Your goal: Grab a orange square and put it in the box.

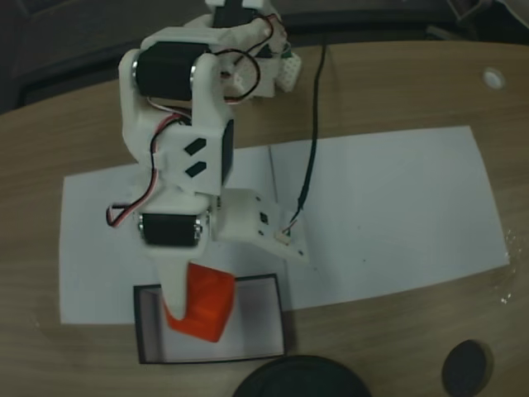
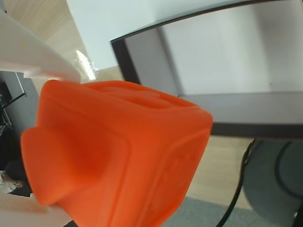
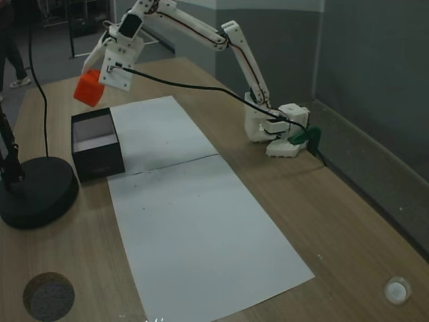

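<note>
Near the table's left edge in a fixed view, a round black disc-shaped base [image 3: 33, 191] carries a thin upright post, with a small dark disc [image 3: 48, 296] toward the near left corner. Just right of the base sits the shallow black-walled box [image 3: 97, 144] with whitish inside, touching the left end of a long white paper sheet [image 3: 194, 221]. Above the box hangs the small bright orange-red cube [image 3: 88, 88], clear of its walls, clamped between the white plastic end effector [image 3: 92, 79] fingers, closed onto it. Wrist view: cube [image 2: 118, 156] large in front, box rim [image 2: 124, 56] beyond. Another fixed view puts the cube [image 1: 204, 304] over the box's [image 1: 273, 285] left half. Farther right, the arm's base [image 3: 278, 131] stands by the table's far edge.
</note>
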Robot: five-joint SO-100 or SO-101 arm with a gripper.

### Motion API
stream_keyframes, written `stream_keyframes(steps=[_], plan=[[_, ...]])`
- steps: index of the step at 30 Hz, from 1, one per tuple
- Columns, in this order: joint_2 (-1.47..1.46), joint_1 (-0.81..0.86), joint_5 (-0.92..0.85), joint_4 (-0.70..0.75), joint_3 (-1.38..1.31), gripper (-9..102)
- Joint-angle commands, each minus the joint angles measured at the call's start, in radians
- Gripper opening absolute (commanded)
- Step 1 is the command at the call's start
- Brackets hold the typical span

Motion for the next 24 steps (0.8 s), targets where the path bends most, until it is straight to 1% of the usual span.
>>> stream_keyframes(steps=[1,13,16,19,21,24], plan=[[-0.015,0.005,0.025,-0.003,-0.069,14],[-0.181,-0.002,0.048,-0.008,-0.071,15],[-0.184,0.0,0.109,-0.005,-0.071,25],[-0.184,0.0,0.115,-0.002,-0.071,35],[-0.183,-0.002,0.115,0.015,-0.071,38],[-0.181,-0.003,0.12,0.037,-0.089,38]])
